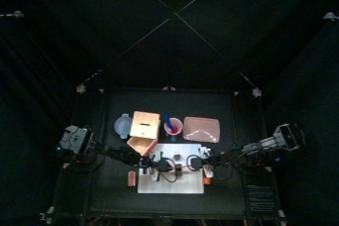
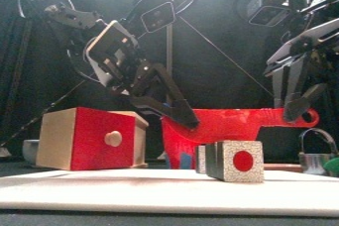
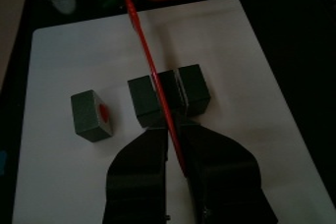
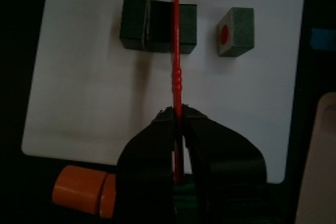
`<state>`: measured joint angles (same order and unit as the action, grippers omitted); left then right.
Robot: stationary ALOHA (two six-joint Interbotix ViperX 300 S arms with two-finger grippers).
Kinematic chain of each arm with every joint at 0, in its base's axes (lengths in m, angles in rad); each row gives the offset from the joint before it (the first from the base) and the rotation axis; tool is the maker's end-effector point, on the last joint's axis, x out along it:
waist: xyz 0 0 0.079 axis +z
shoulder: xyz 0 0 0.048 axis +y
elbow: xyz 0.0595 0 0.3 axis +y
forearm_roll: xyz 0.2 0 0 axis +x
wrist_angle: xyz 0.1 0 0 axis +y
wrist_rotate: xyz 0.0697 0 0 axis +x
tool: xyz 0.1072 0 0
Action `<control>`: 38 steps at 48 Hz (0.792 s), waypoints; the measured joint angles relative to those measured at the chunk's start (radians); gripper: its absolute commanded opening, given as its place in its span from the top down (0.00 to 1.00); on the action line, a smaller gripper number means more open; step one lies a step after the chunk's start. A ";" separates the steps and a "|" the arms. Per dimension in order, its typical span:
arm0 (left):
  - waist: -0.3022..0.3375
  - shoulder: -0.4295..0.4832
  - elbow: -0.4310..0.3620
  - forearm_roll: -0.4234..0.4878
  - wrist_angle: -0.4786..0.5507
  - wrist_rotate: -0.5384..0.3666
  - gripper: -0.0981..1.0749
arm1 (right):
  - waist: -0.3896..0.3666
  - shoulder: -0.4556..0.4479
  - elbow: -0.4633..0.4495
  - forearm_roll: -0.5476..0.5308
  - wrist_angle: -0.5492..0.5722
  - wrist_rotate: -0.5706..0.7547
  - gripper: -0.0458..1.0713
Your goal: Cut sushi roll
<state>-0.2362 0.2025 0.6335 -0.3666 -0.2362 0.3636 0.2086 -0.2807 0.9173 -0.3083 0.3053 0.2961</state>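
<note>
The dark, blocky sushi roll lies on the white cutting board, just ahead of both grippers' fingers, a cut slice alongside. Left fingers and right fingers each clamp an end of the thin red knife, blade across the roll.

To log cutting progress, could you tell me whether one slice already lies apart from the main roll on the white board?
Yes: in the left wrist view a separate slice lies clear of the sushi roll on the white board.

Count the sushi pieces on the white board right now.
2. A small cut slice lies alone, red filling showing. The larger roll piece sits beside it, under the red knife. More could be hidden behind the pincers.
</note>
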 measured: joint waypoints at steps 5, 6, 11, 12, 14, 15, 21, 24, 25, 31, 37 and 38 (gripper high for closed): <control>0.000 -0.005 0.002 0.000 0.000 0.002 0.50 | 0.000 0.000 -0.002 0.000 0.002 0.000 0.59; 0.000 -0.006 0.002 0.000 0.000 0.002 0.50 | 0.000 0.000 -0.002 0.000 0.000 0.000 0.59; 0.002 -0.006 0.002 0.002 0.000 0.002 0.50 | -0.002 0.000 0.000 0.000 0.000 0.000 0.59; 0.002 -0.006 0.002 0.000 0.000 0.002 0.50 | -0.002 0.000 -0.002 0.000 0.000 0.000 0.59; 0.002 -0.006 0.003 0.000 0.000 0.002 0.50 | -0.003 0.000 0.000 0.002 0.002 0.000 0.59; 0.003 -0.005 0.002 0.002 0.000 0.002 0.50 | -0.002 0.000 -0.002 0.003 0.000 0.000 0.59; 0.003 -0.005 0.003 0.002 0.000 0.000 0.50 | -0.002 0.000 -0.002 0.015 0.000 0.000 0.59; 0.003 -0.006 0.003 0.000 0.000 0.002 0.50 | -0.002 0.000 -0.002 0.021 0.000 0.000 0.59; 0.003 -0.005 0.003 0.000 0.000 0.002 0.50 | -0.002 0.000 -0.002 0.023 0.000 0.000 0.59; 0.003 -0.006 0.003 0.002 0.000 0.002 0.50 | -0.002 0.000 -0.002 0.028 0.000 0.002 0.59; 0.003 -0.006 0.003 0.000 0.000 0.002 0.50 | -0.002 0.000 -0.003 0.032 0.000 0.002 0.59; 0.003 -0.005 0.003 0.000 0.000 0.002 0.50 | -0.002 0.000 -0.003 0.034 0.000 0.003 0.59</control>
<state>-0.2332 0.1979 0.6366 -0.3666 -0.2362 0.3651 0.2071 -0.2807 0.9143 -0.2746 0.3053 0.2991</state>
